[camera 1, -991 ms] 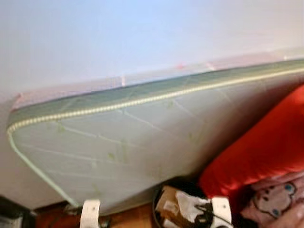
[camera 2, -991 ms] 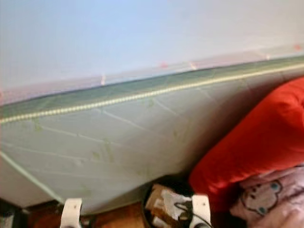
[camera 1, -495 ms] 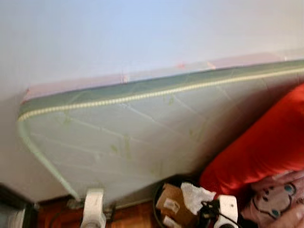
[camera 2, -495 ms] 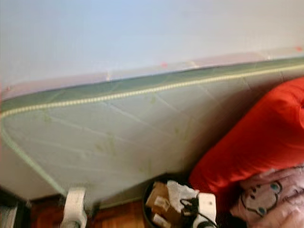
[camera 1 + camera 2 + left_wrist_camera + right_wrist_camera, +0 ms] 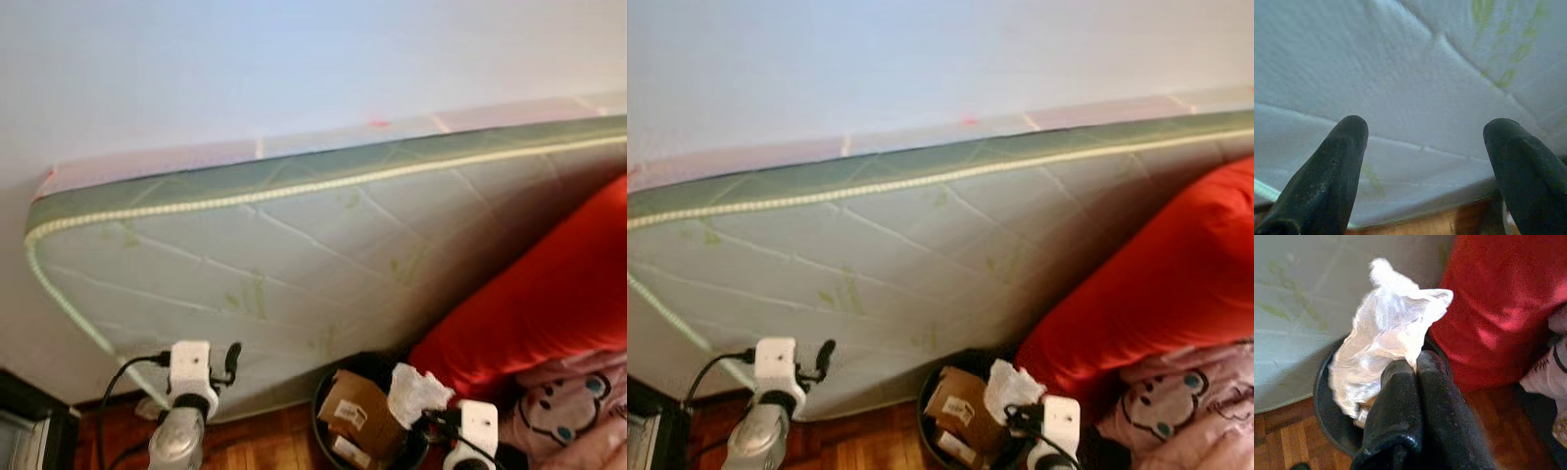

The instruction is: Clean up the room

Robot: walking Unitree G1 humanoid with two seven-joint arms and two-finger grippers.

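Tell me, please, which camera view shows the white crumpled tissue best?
The right wrist view: the white tissue looks large there, pinched in the right gripper above the black bin. Both eye views show it small, over the bin.

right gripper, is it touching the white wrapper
Touching. The right wrist view shows the right gripper with its fingers shut on the crumpled white wrapper, holding it above the black bin.

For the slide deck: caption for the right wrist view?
Right gripper shut on crumpled tissue above black bin, mattress behind.
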